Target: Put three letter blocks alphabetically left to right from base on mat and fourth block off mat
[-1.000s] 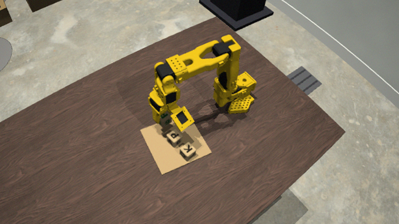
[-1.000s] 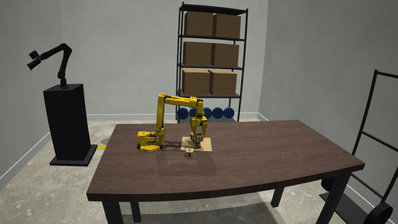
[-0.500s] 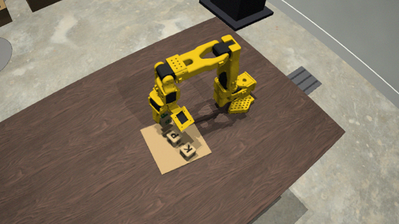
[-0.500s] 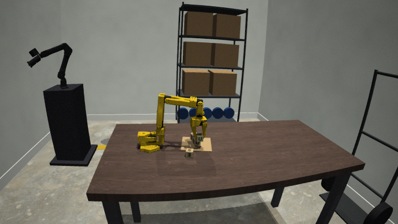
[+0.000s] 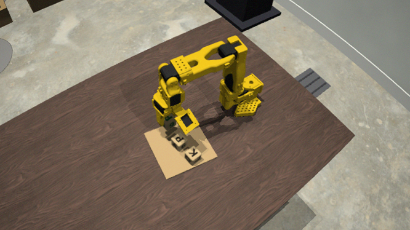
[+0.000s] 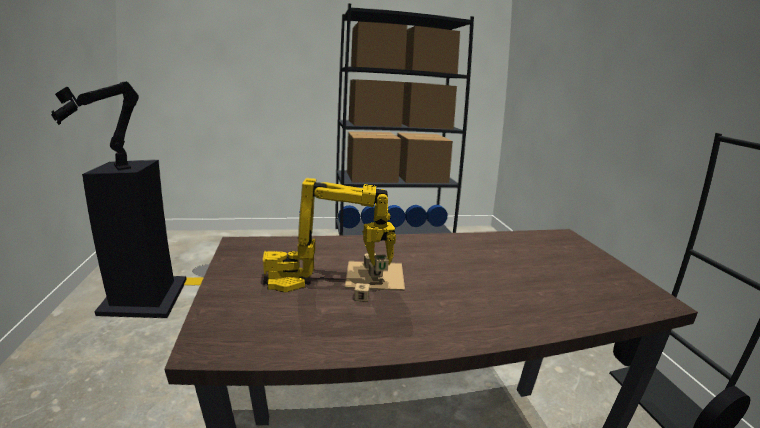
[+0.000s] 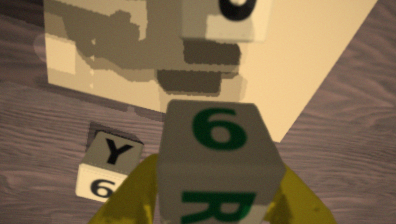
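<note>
My gripper [image 5: 168,119] [image 6: 380,257] [image 7: 220,167] is shut on a block with green marks [image 5: 170,123] [image 6: 379,265] [image 7: 220,131]. In the wrist view its faces show a 6 and an R. It is held raised, near the mat's edge beside the P block. The P block [image 5: 178,140] and the K block [image 5: 192,154] sit on the tan mat [image 5: 160,153] [image 6: 396,282] [image 7: 315,65], a small gap between them. The fourth block [image 6: 361,291] [image 7: 111,162] lies off the mat, with a Y on one side; the arm hides it in the top view.
The brown wooden table [image 5: 65,155] [image 6: 478,297] bears the mat and the arm's base [image 5: 249,97] [image 6: 286,271]. The base stands on one side of the mat. In the wrist view, a block [image 7: 227,22] is cut by the top edge, and shadows fall on the mat.
</note>
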Controlling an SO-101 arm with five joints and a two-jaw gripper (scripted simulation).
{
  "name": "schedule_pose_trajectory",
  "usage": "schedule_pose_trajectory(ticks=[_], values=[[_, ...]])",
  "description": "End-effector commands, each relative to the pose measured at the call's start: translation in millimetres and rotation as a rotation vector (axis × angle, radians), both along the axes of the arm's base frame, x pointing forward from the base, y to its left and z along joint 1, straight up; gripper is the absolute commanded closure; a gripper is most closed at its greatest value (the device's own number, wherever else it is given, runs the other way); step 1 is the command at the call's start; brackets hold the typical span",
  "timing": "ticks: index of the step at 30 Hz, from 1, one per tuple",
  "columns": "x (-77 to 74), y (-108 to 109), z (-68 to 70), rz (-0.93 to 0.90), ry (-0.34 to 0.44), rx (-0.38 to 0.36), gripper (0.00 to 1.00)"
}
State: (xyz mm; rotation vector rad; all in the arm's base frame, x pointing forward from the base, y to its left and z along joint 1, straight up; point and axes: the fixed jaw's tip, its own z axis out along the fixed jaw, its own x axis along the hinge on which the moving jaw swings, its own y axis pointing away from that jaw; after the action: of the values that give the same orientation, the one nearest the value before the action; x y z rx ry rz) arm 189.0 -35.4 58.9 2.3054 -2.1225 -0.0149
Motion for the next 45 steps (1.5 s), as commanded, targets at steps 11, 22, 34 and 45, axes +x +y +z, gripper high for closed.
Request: schedule_pose_trajectory(ticks=[11,22,34,45], values=[[13.7,-4.1,19.1,0.002,-0.126,-0.021,1.00],[14.4,-4.1,19.1,0.003,-0.126,-0.021,1.00],[14.8,-4.2,17.9,0.003,-0.126,-0.021,1.00],[15.2,-4.2,13.1,0.003,-0.126,-0.021,1.00]])
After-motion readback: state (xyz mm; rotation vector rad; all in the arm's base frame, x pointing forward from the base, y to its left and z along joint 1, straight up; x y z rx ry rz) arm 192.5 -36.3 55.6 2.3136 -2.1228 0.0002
